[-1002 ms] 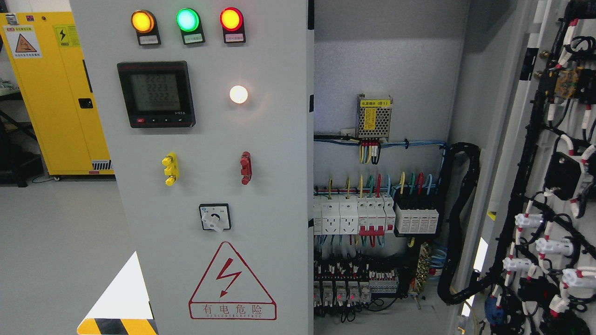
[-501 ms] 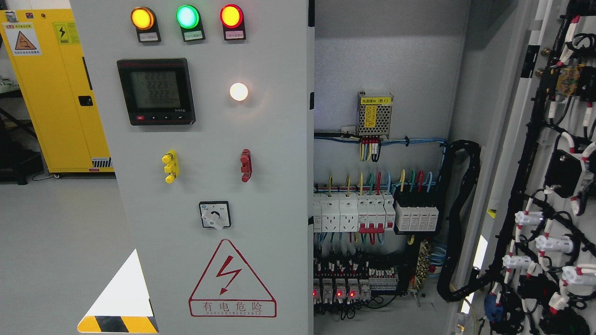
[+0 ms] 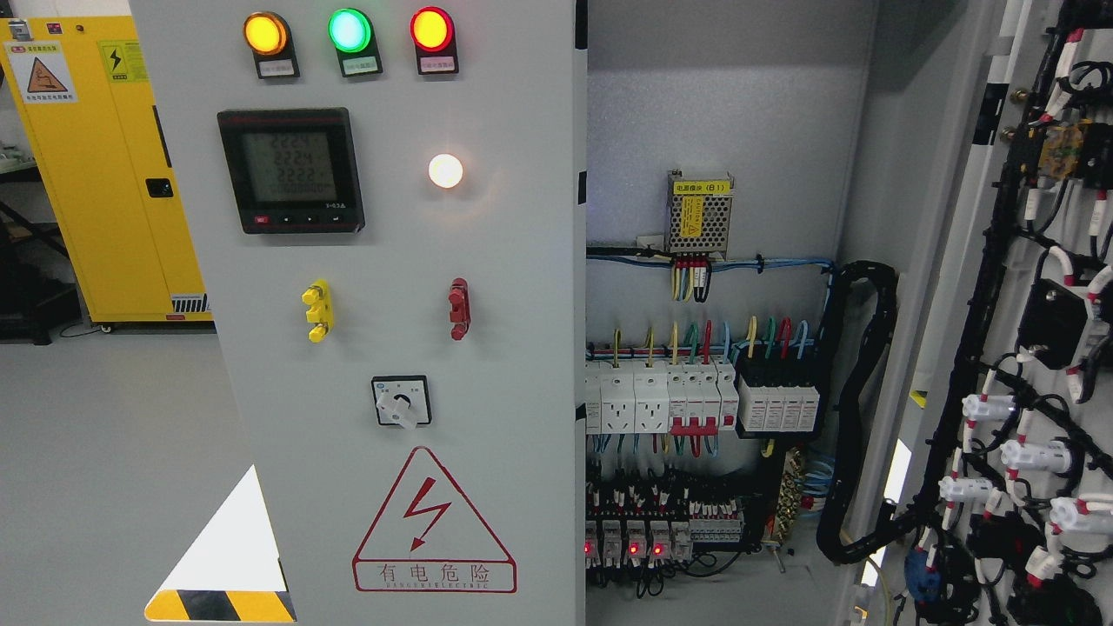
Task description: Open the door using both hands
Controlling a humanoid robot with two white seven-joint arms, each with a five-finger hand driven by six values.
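Note:
A grey electrical cabinet fills the head view. Its left door (image 3: 487,261) stands shut and carries four lit lamps, a black meter (image 3: 290,170), a yellow handle (image 3: 316,310), a red handle (image 3: 458,309) and a rotary switch (image 3: 401,401). The right door (image 3: 983,287) is swung wide open at the picture's right, showing the wiring on its inner face. Between them the cabinet interior (image 3: 704,382) lies exposed, with breakers and coloured wires. Neither of my hands or arms shows anywhere in the picture.
A yellow safety cabinet (image 3: 96,174) stands at the back left on the grey floor (image 3: 104,452). A black cable bundle (image 3: 856,409) hangs from the cabinet interior to the open door. A yellow-black striped marking (image 3: 217,604) lies at the bottom left.
The whole view has shifted slightly upward in the picture compared with a second ago; the doors have not moved. The meter digits have changed.

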